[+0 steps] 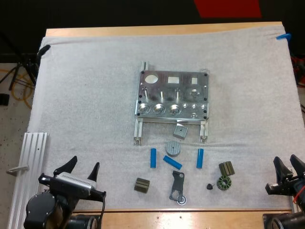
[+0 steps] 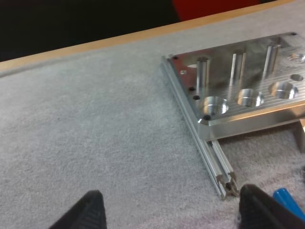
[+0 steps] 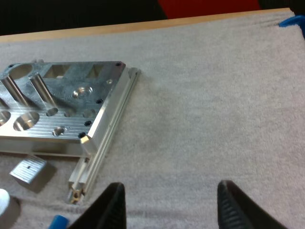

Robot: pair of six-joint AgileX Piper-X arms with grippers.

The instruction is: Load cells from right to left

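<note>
The metal fixture (image 1: 172,95) lies on the middle of the mat, with round pockets along its near edge and pins standing behind them. Three blue cylinders (image 1: 153,158) (image 1: 172,162) (image 1: 200,158) lie flat in front of it. My left gripper (image 1: 81,168) stands open at the near left, well short of the parts. In the left wrist view its fingers (image 2: 88,210) are wide apart, facing the fixture (image 2: 248,90) and one blue cylinder (image 2: 288,200). My right gripper (image 1: 287,165) stands open at the near right. In the right wrist view it (image 3: 174,205) holds nothing, with the fixture (image 3: 62,105) ahead.
A small metal block (image 1: 180,130), a grey disc (image 1: 173,148), a grey bracket (image 1: 177,187), two olive blocks (image 1: 141,185) (image 1: 227,168), a ribbed ring (image 1: 223,183) and a tiny black piece (image 1: 209,186) lie among the cylinders. An aluminium rail (image 1: 28,167) lies at the left edge.
</note>
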